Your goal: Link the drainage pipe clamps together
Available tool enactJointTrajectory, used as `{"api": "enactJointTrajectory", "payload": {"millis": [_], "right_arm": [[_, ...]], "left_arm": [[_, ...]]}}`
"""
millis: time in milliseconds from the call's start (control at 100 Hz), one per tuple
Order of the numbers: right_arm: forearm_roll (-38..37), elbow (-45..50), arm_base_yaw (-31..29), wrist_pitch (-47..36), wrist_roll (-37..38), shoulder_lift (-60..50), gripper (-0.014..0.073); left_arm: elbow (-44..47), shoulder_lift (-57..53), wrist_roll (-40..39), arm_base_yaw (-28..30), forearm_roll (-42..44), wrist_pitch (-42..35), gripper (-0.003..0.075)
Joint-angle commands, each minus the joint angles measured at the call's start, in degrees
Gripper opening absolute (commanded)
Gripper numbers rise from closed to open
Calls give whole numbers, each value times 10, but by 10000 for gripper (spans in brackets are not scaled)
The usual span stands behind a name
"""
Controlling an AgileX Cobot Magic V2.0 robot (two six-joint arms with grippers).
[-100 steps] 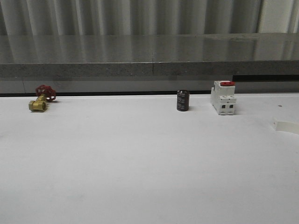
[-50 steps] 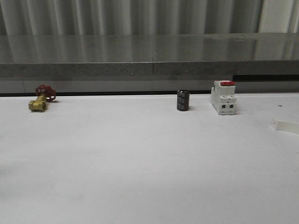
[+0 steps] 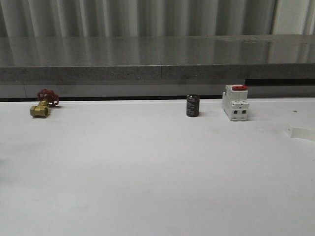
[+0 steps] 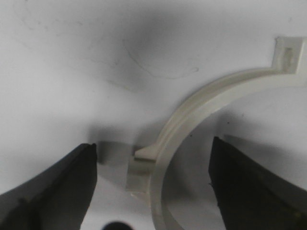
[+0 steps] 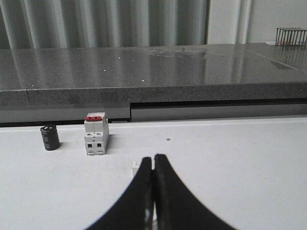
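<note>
One white half-ring drainage pipe clamp (image 4: 206,103) lies flat on the white table, its curved band and one end tab (image 4: 141,167) between the fingers of my left gripper (image 4: 153,155). That gripper is open, with both black fingers clear of the band. My right gripper (image 5: 153,158) is shut just above the table, with a thin white strip pinched between its fingers and a small white tab (image 5: 136,166) peeking out beside the tips. In the front view a white clamp end (image 3: 301,132) shows at the far right edge.
A black cylinder (image 3: 192,105) and a white boxy switch with a red top (image 3: 235,103) stand at the back of the white table (image 3: 147,167). A brass valve with a red handle (image 3: 41,105) lies at the back left. A grey ledge (image 3: 157,59) runs behind them.
The white clamp end at the right edge of the front view stayed still. Nothing else moved either.
</note>
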Motion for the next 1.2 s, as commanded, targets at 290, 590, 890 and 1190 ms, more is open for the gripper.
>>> {"api": "enactJointTrajectory", "payload": {"millis": [290, 590, 890, 1190], "right_arm": [[-7, -9, -4, -42, -2, -11, -66], [-7, -9, -4, -42, -2, -11, -66], [-7, -9, -4, -42, -2, -11, -66], [-7, -9, -4, -42, -2, -11, -66]], "left_arm": [[-16, -19, -7, 2, -5, -1, 181], [-22, -45, -7, -20, -7, -14, -21], [-91, -53, -10, -140, -43, 5, -21], [-172, 15, -53, -247, -87, 13, -20]]}}
